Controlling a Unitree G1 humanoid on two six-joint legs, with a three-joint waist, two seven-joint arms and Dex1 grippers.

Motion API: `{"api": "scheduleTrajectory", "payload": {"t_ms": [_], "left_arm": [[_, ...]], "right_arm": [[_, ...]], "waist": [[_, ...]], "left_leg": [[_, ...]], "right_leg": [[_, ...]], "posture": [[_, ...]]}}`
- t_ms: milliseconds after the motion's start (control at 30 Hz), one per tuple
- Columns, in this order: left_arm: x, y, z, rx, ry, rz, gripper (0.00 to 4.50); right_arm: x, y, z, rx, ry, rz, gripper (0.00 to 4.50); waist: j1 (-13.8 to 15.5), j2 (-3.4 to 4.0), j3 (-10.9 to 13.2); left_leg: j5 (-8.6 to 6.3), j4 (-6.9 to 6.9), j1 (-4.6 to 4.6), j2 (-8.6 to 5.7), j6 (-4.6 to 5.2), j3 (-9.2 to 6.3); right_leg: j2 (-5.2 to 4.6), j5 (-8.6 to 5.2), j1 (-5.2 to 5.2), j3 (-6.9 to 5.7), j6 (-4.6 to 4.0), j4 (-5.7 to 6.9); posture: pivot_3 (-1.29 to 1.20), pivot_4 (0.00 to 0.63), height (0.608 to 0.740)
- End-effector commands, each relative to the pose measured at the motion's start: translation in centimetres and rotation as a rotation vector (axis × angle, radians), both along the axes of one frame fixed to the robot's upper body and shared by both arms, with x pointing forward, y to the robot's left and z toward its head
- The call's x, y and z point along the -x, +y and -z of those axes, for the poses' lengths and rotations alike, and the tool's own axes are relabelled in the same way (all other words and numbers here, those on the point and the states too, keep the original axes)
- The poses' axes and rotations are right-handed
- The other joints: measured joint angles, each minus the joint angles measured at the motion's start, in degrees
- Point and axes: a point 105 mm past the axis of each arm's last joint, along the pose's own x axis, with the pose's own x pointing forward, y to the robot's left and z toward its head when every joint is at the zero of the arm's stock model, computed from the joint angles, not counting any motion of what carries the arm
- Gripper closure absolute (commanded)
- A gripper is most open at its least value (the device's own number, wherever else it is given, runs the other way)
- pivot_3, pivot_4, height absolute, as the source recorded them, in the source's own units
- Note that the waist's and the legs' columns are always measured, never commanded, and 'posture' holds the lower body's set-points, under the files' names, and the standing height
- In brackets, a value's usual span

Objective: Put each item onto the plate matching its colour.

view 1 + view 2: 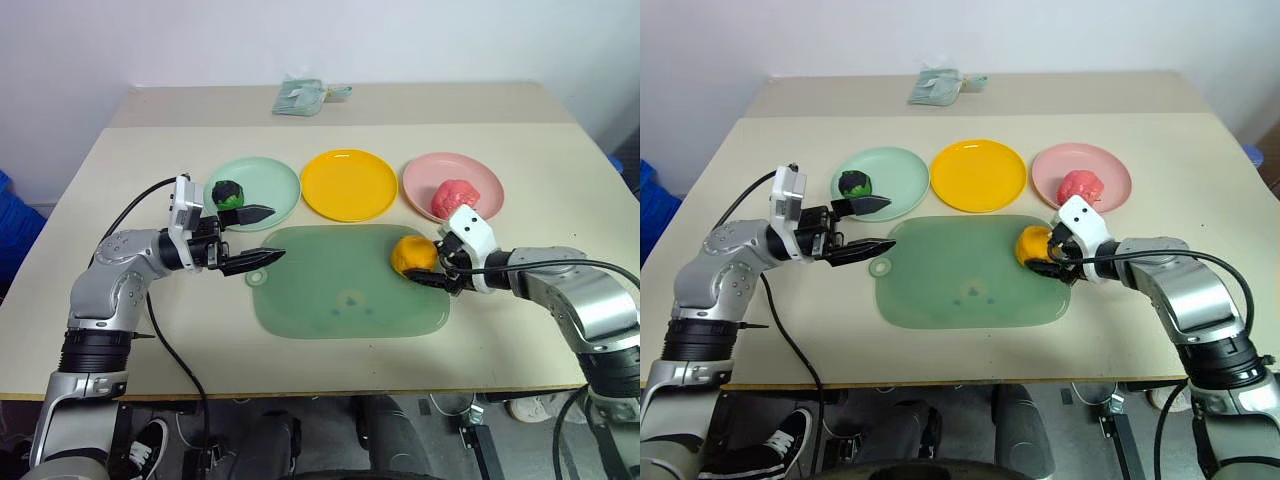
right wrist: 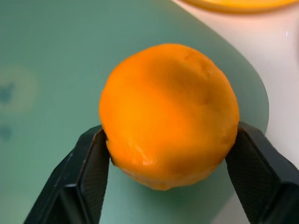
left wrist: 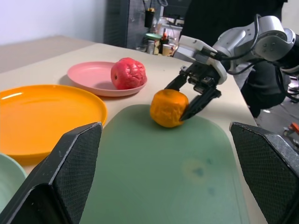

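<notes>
An orange-yellow fruit [image 1: 412,254] sits on the right end of the green mat [image 1: 340,295]. My right gripper [image 1: 428,263] is closing on it, one finger on each side [image 2: 88,172]. On the mint green plate [image 1: 270,180] lies the dark green-and-black lump [image 1: 228,192]. The pink-red apple [image 1: 455,196] rests on the pink plate [image 1: 480,175]. Between those two plates, the yellow plate [image 1: 349,184] holds nothing. My left gripper [image 1: 277,232] stands open and empty, pointing sideways over the mat's left edge, just in front of the green plate.
A pale teal cloth bundle [image 1: 300,97] lies at the table's far edge. The three plates stand in a row behind the mat. Bare tabletop lies in front of the mat and to both sides.
</notes>
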Motion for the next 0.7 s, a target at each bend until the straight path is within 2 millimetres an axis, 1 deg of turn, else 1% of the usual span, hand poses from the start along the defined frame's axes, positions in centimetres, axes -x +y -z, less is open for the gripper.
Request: {"api": "scheduleTrajectory", "payload": {"t_ms": [33, 100, 200, 233, 267, 300, 400, 467, 533, 567, 600, 667, 700], "left_arm": [[-0.9, 0.6, -1.4, 0.032, -0.055, -0.080, 0.00], [-1.9, 1.0, -1.1, 0.021, -0.045, -0.169, 0.00], [-3.2, 1.4, -0.9, 0.020, -0.030, -0.286, 0.00], [-3.5, 1.5, -0.6, 0.006, -0.033, -0.323, 0.00], [-3.7, 1.5, -0.4, -0.005, -0.037, -0.346, 0.00], [-4.1, 1.6, -0.1, -0.025, -0.047, -0.391, 0.00], [-4.9, 1.9, 0.2, -0.031, -0.075, -0.505, 0.00], [-4.9, 1.7, 0.0, -0.014, -0.102, -0.537, 0.00], [-4.7, 1.3, 0.1, 0.001, -0.102, -0.549, 0.00], [-4.5, 1.1, 0.1, 0.004, -0.104, -0.549, 0.00], [-4.3, 1.1, 0.0, 0.011, -0.105, -0.557, 0.00], [-4.0, 1.3, 0.0, 0.015, -0.113, -0.565, 0.00], [-3.9, 1.7, -0.1, 0.020, -0.117, -0.576, 0.00]], "right_arm": [[-1.4, 1.3, -4.1, -0.081, -0.179, -0.014, 1.59], [-2.3, 1.8, -5.2, -0.122, -0.231, 0.012, 1.59], [-5.1, 3.2, -6.9, -0.150, -0.376, 0.076, 1.59], [-6.3, 3.7, -7.0, -0.157, -0.408, 0.114, 1.59], [-7.0, 4.0, -7.0, -0.161, -0.423, 0.138, 1.59], [-7.9, 4.8, -6.7, -0.172, -0.427, 0.145, 1.59], [-9.9, 7.3, -6.1, -0.179, -0.453, 0.115, 1.59], [-11.0, 7.9, -6.0, -0.212, -0.453, 0.120, 1.59], [-12.1, 7.6, -6.0, -0.202, -0.462, 0.152, 0.53], [-12.4, 7.5, -5.9, -0.206, -0.454, 0.151, 0.17], [-12.8, 7.2, -5.9, -0.194, -0.461, 0.164, 0.07], [-13.4, 6.3, -6.5, -0.183, -0.490, 0.206, 0.07], [-13.6, 6.0, -7.2, -0.184, -0.515, 0.224, 0.07]], "waist": [[-0.1, 0.00, 0.0], [0.0, 0.00, 0.0], [-0.1, 0.00, 0.0], [-0.1, 0.00, 0.0], [-0.2, 0.00, 0.0], [-0.2, 0.00, 0.0], [-0.3, 0.00, 0.0], [-0.3, 0.00, 0.0], [-0.3, 0.02, 0.0], [-0.2, 0.02, 0.0], [-0.3, 0.02, 0.0], [-0.4, 0.02, 0.0], [-0.5, 0.02, 0.0]], "left_leg": [[0.00, 0.00, 0.01, 0.00, 0.00, 0.00], [0.01, 0.00, 0.01, 0.00, -0.02, -0.01], [0.06, -0.02, 0.01, -0.01, -0.10, -0.02], [0.07, -0.02, 0.01, -0.01, -0.13, -0.01], [0.08, -0.02, -0.01, -0.01, -0.15, -0.01], [0.09, -0.03, -0.01, -0.01, -0.16, 0.00], [0.12, -0.10, -0.07, -0.01, -0.22, 0.00], [0.12, -0.10, -0.13, -0.02, -0.22, 0.01], [0.12, -0.11, -0.18, -0.03, -0.23, -0.01], [0.12, -0.11, -0.21, -0.05, -0.23, -0.01], [0.12, -0.11, -0.26, -0.07, -0.22, -0.04], [0.12, -0.12, -0.26, -0.08, -0.21, 0.00], [0.12, -0.13, -0.26, -0.08, -0.22, -0.01]], "right_leg": [[0.00, 0.00, 0.00, 0.00, 0.00, 0.00], [0.00, 0.00, -0.01, 0.00, 0.00, 0.00], [0.00, 0.00, -0.01, 0.00, 0.00, 0.00], [0.01, 0.01, -0.02, 0.00, 0.00, 0.03], [-0.01, 0.01, -0.05, 0.00, 0.00, 0.05], [0.00, 0.01, -0.07, 0.01, 0.00, 0.05], [0.00, 0.01, -0.17, 0.01, -0.01, 0.11], [0.00, 0.01, -0.22, 0.02, -0.02, 0.11], [-0.01, 0.01, -0.27, 0.01, -0.02, 0.11], [-0.04, 0.01, -0.30, 0.02, -0.02, 0.10], [-0.05, 0.01, -0.32, 0.01, -0.02, 0.10], [-0.06, 0.01, -0.36, -0.02, -0.02, 0.09], [-0.06, 0.01, -0.36, -0.02, -0.02, 0.08]], "posture": [[0.00, 0.150, 0.740], [0.00, 0.150, 0.740], [0.00, 0.150, 0.740], [0.00, 0.150, 0.740], [0.00, 0.150, 0.740], [0.00, 0.150, 0.740], [0.00, 0.150, 0.740], [0.00, 0.150, 0.740], [0.00, 0.150, 0.740], [0.00, 0.150, 0.740], [0.00, 0.150, 0.740], [0.00, 0.150, 0.740], [0.00, 0.150, 0.740]]}}
